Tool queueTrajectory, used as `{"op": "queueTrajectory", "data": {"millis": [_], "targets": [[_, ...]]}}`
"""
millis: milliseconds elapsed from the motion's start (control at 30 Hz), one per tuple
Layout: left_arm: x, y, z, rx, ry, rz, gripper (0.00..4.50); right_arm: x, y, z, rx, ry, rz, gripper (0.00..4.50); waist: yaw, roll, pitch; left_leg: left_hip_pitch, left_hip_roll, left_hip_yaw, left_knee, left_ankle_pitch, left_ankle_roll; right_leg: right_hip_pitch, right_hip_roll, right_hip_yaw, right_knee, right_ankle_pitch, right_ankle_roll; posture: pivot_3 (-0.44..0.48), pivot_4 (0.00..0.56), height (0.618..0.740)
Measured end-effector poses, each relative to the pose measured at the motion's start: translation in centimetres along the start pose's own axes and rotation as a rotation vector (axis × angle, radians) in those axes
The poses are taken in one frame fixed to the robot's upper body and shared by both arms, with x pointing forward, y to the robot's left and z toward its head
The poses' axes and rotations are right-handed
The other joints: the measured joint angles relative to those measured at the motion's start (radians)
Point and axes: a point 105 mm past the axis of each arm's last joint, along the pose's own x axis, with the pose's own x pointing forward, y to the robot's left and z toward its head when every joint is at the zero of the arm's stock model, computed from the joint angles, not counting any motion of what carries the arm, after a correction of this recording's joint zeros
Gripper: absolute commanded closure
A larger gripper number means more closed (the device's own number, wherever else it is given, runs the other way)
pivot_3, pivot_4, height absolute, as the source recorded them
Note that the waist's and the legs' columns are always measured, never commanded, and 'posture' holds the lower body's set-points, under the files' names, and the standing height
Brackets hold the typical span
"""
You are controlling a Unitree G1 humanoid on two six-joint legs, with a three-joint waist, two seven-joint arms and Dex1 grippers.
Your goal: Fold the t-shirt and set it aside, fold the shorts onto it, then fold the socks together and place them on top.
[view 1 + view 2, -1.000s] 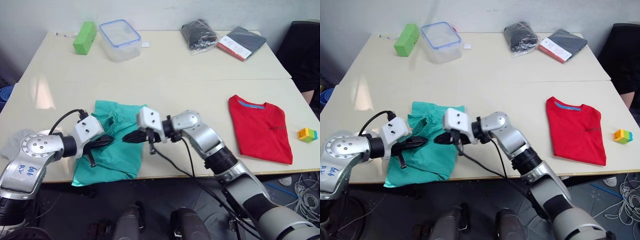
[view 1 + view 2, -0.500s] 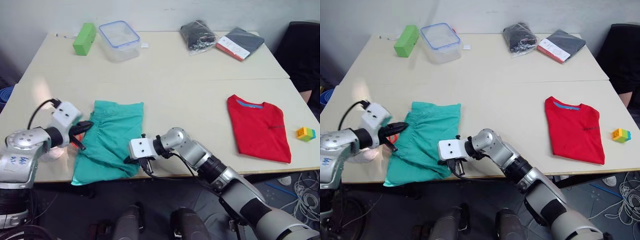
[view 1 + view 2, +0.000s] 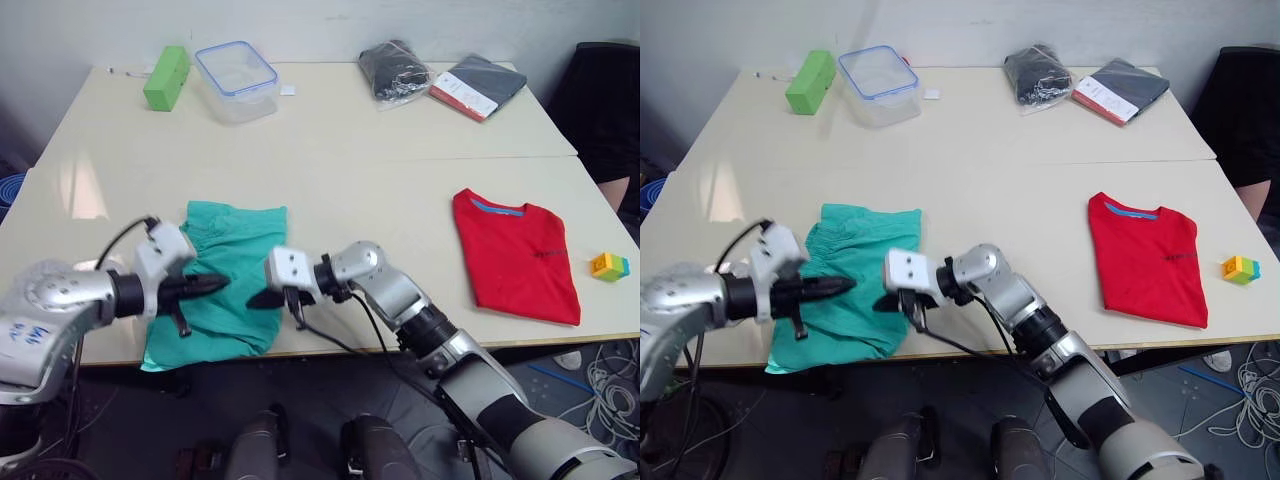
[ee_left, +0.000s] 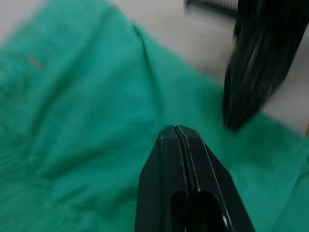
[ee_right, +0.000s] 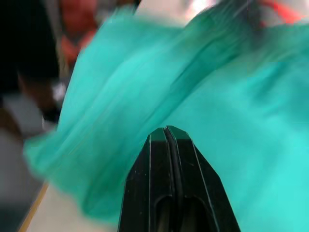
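Note:
The teal shorts [image 3: 238, 240] lie rumpled at the table's front left, reaching to its front edge. My left gripper [image 3: 216, 285] is shut and hovers over the middle of the shorts, pointing right. My right gripper [image 3: 256, 298] is shut too, pointing left at it from the shorts' right edge, tips a short way apart. In the wrist views both grippers [image 4: 177, 133] [image 5: 166, 130] show closed fingers with no cloth between them. The red t-shirt [image 3: 520, 255] lies folded flat at the front right. The socks are partly hidden behind my left arm.
At the back stand a green block [image 3: 167, 76], a clear container with a blue rim [image 3: 238, 78], a black bagged cloth [image 3: 397, 68] and a dark folded packet [image 3: 480, 85]. A small coloured cube [image 3: 612, 266] sits right of the t-shirt. A person's dark sleeve [image 3: 612, 110] is at the right edge.
Half a second ago my left gripper was at the shorts' left edge and my right at their front corner. Both have swung back over the cloth, tips facing.

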Motion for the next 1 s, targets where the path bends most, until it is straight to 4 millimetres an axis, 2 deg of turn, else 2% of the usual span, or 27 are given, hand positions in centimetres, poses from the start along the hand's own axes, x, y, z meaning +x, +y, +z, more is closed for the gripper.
{"op": "queueTrajectory", "data": {"millis": [67,133,167,300,367,467,533,567,667,767,833,933,1000], "targets": [[0.5,0.8,-1.7,0.004,0.050,0.053,4.50,-0.1,-1.6,1.9,0.017,-0.047,-0.055,4.47,0.001,0.000,0.000,0.000,0.000,0.000,0.000,0.000,0.000,0.000,0.000,0.000,0.000,0.000,0.000,0.000,0.150,0.740],[0.8,1.1,-1.7,0.038,0.028,0.084,4.50,-0.1,-3.1,2.0,0.030,-0.037,-0.121,4.47,0.004,0.000,0.000,0.001,-0.001,0.000,-0.001,0.000,0.000,0.001,-0.001,0.000,0.000,0.000,0.000,0.000,0.150,0.740],[1.0,1.2,-1.8,0.038,0.012,0.095,4.50,0.3,-4.0,1.2,0.020,0.007,-0.174,4.47,0.004,0.000,-0.001,0.002,-0.001,0.000,-0.001,0.000,0.000,0.001,-0.002,0.000,0.000,0.000,0.000,0.000,0.150,0.740],[1.5,1.0,-2.1,0.022,-0.035,0.128,4.50,0.8,-6.5,-4.5,-0.060,0.282,-0.402,4.47,0.005,0.000,-0.001,0.002,-0.002,0.000,0.000,0.000,0.001,0.001,-0.003,0.000,0.001,0.000,0.000,0.000,0.150,0.740],[1.5,1.0,-2.2,0.018,-0.040,0.135,4.50,0.2,-7.8,-4.6,-0.130,0.323,-0.492,4.47,0.005,0.001,-0.001,0.002,-0.002,0.000,0.000,0.001,0.001,0.000,-0.003,0.000,0.002,0.000,0.000,0.000,0.150,0.740],[1.5,0.9,-2.4,0.012,-0.050,0.144,4.50,-2.2,-10.3,-3.6,-0.129,0.325,-0.644,4.47,0.005,0.001,-0.001,0.002,-0.002,0.000,0.000,0.002,0.001,0.000,-0.003,0.000,0.003,0.000,0.000,0.000,0.150,0.740],[1.4,0.8,-2.4,0.012,-0.053,0.148,4.50,-4.0,-11.3,-3.1,-0.078,0.287,-0.698,4.47,0.004,0.001,-0.001,0.002,-0.002,0.000,-0.001,0.002,0.001,0.000,-0.003,0.000,0.003,0.000,0.000,0.000,0.150,0.740],[1.4,0.9,-2.2,0.013,-0.061,0.150,4.50,-4.8,-11.4,-3.0,0.005,0.251,-0.688,4.47,0.004,0.001,-0.001,0.002,-0.002,0.000,-0.001,0.002,0.001,0.000,-0.003,0.000,0.003,0.000,0.000,0.000,0.150,0.740],[1.5,0.8,-1.9,-0.005,-0.100,0.143,4.50,-5.7,-10.3,-2.7,0.265,0.152,-0.562,4.47,0.004,0.001,-0.001,0.001,-0.001,0.000,-0.002,0.002,0.001,0.000,-0.002,0.000,0.004,0.000,0.000,0.000,0.150,0.740],[2.0,0.6,-0.7,-0.035,-0.168,0.108,4.50,-6.5,-7.6,-1.7,0.484,0.075,-0.380,3.90,0.010,0.001,-0.001,-0.002,-0.002,-0.002,-0.001,0.002,0.001,-0.001,-0.002,0.000,0.004,0.000,0.000,0.000,0.150,0.740],[1.6,0.9,0.4,-0.031,-0.213,0.098,4.50,-7.5,-5.8,-1.8,0.621,0.068,-0.307,3.20,0.012,0.001,-0.001,-0.003,-0.002,-0.003,-0.001,0.001,0.002,-0.001,-0.002,0.000,0.002,0.000,0.000,0.000,0.150,0.740],[0.8,1.1,2.0,-0.034,-0.282,0.075,3.86,-8.2,-3.1,-2.5,0.786,0.078,-0.234,2.13,0.007,0.001,-0.001,-0.003,-0.002,-0.002,-0.001,0.001,0.002,-0.001,-0.002,0.000,-0.001,0.000,0.000,0.000,0.150,0.740],[0.3,0.2,3.3,-0.027,-0.326,0.010,3.28,-7.9,-2.0,-2.9,0.868,0.091,-0.211,1.46,-0.002,0.001,-0.001,-0.003,-0.001,0.000,-0.003,0.002,0.001,-0.002,-0.001,0.000,-0.001,0.000,0.000,0.000,0.150,0.740]]}}
